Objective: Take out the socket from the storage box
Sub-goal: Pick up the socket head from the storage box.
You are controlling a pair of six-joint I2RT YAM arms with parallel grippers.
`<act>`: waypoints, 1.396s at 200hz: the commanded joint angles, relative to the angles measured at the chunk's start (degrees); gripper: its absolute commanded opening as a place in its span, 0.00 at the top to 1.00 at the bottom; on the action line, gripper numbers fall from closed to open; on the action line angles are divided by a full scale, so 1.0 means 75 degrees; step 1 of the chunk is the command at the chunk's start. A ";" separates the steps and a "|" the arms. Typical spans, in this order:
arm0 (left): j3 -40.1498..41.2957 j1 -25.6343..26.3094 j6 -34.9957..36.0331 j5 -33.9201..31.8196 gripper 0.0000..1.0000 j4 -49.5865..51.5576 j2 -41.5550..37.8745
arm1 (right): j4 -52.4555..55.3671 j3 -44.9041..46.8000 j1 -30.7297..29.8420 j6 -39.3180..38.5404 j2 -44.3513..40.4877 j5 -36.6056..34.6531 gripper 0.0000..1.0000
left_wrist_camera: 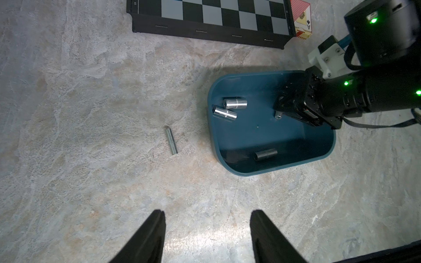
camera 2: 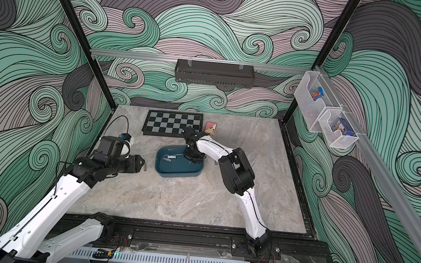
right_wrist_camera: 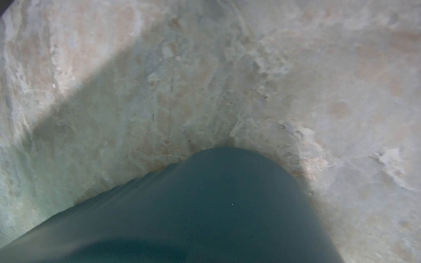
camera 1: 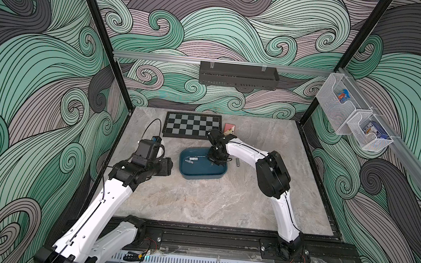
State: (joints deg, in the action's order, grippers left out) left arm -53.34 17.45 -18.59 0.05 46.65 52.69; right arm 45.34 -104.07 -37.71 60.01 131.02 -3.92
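Marble table [left_wrist_camera: 91, 113] | teal storage box [left_wrist_camera: 284, 169], shiny sockets [left_wrist_camera: 235, 103] inside | left hand [left_wrist_camera: 207, 213] released | right hand [left_wrist_camera: 281, 109] grip unclear

Bright and even in both top views, lit from overhead, with only faint shadow beside the box [camera 1: 201, 174] and under the right arm [camera 1: 273, 176]. Bowed at the edges by the wide lens, plain on the leaning posts [camera 1: 105, 37]. Sharp in the left wrist view: crisp glints on the sockets [left_wrist_camera: 234, 103], pale sheen on the table [left_wrist_camera: 193, 241] between the left fingers [left_wrist_camera: 148, 241], green flare off the LEDs [left_wrist_camera: 373, 21]. Dim and badly blurred in the right wrist view: box wall far too close, smeared teal, out of focus; table beyond half sharp, crossed by a broad diagonal shadow
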 commanded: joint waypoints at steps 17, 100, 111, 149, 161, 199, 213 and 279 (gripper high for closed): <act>0.0034 0.0056 0.0088 0.0028 0.37 -0.0092 0.0018 | 0.0516 -0.0046 -0.0114 -0.0521 0.0321 -0.0180 0.87; 0.0022 0.0053 0.0088 -0.0078 0.37 -0.0080 -0.0016 | 0.0511 -0.0086 -0.0355 -0.1462 -0.0359 -0.0396 0.87; 0.0018 0.0052 0.0088 -0.0118 0.37 -0.0068 -0.0014 | 0.0514 -0.0019 -0.0363 -0.1491 -0.0466 -0.0382 0.87; 0.0022 0.0059 0.0088 -0.0154 0.37 -0.0079 -0.0015 | 0.0556 0.0007 -0.0477 -0.1765 -0.0749 -0.0385 0.86; 0.0017 0.0053 0.0088 -0.0155 0.37 -0.0079 0.0011 | 0.0585 -0.0025 -0.0509 -0.1856 -0.0820 -0.0351 0.85; 0.0022 0.0061 0.0088 -0.0126 0.37 -0.0084 0.0030 | 0.0662 -0.0079 -0.0538 -0.2064 -0.1099 -0.0353 0.85; 0.0022 0.0053 0.0088 -0.0119 0.37 -0.0091 0.0042 | 0.0693 -0.0114 -0.0546 -0.2164 -0.1246 -0.0380 0.85; 0.0027 0.0069 0.0100 -0.0057 0.37 -0.0092 0.0128 | 0.1073 -0.0336 -0.0166 -0.3232 -0.2282 -0.0740 0.86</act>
State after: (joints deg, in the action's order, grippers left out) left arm -53.34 17.45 -18.59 -0.43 46.61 53.19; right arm 51.13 -105.38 -41.04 40.62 118.69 -7.38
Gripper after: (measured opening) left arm 0.631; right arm 0.172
